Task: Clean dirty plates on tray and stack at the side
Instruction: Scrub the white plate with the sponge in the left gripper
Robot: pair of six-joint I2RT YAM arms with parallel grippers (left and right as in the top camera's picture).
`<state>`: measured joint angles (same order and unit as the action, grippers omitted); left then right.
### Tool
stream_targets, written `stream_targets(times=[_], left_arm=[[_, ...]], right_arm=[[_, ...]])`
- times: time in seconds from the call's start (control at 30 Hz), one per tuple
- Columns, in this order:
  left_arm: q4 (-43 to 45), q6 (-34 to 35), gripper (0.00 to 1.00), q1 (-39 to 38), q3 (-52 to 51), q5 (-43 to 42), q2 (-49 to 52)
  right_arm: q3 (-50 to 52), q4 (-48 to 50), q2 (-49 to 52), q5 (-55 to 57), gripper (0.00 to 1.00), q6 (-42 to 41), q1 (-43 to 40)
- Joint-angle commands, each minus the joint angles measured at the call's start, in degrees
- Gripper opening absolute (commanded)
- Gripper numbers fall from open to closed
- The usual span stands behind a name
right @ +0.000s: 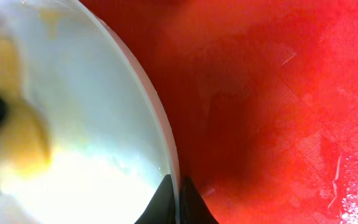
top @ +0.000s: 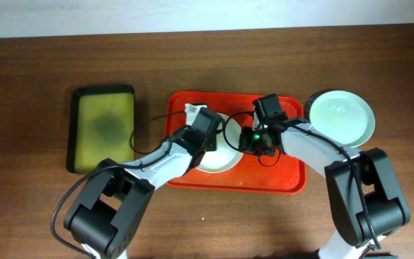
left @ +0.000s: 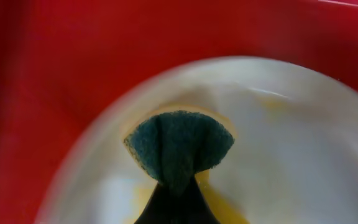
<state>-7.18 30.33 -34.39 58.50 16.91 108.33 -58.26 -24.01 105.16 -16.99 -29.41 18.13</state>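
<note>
A pale whitish plate (top: 218,160) with yellow smears lies on the red tray (top: 293,174). My left gripper (top: 208,138) is shut on a dark green sponge (left: 179,146) and presses it onto the plate (left: 291,143), with yellow smear (left: 221,204) around it. My right gripper (top: 254,140) is shut on the plate's right rim (right: 166,140), one finger on each side (right: 178,185). The plate's inside (right: 92,93) shows a yellow patch. A clean pale mint plate (top: 341,116) sits on the table right of the tray. A third plate is not clearly in view.
A black tray with yellow-green inside (top: 105,128) lies left of the red tray. A small white part of my left gripper shows at the tray's far left rim. A dark round edge (top: 312,105) shows behind the mint plate. The bare tray floor (right: 278,93) is wet.
</note>
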Motion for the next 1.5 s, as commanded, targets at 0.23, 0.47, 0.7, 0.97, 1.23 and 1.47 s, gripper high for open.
stream_targets(times=[0.23,0.47,0.7,0.97,1.23,1.47], left_arm=[[-4.9,-3.61,0.0,2.51,-0.28,-9.79,-4.79],[-7.54,-2.78,0.0,1.16,-0.33,-23.34,-4.15],[-16.5,-3.23,0.0,1.16,-0.28,8.22,-4.9],[-9.79,-3.21,0.0,1.16,-0.07,1.53,-9.33],[3.89,-2.49,0.0,1.29,-0.07,-16.68,-3.87],[4.57,-3.45,0.0,6.16,-0.07,-14.84,0.94]], right_arm=[[-0.46,-0.68,1.07,1.2,0.04,0.42,-0.31],[-0.46,-0.68,1.07,1.18,0.04,0.42,-0.31],[-0.46,-1.05,1.07,1.2,0.04,0.42,-0.2],[-0.46,-0.83,1.07,1.2,0.04,0.42,-0.2],[-0.46,-0.85,1.07,1.2,0.04,0.44,-0.2],[-0.46,-0.85,1.07,1.2,0.04,0.42,-0.2]])
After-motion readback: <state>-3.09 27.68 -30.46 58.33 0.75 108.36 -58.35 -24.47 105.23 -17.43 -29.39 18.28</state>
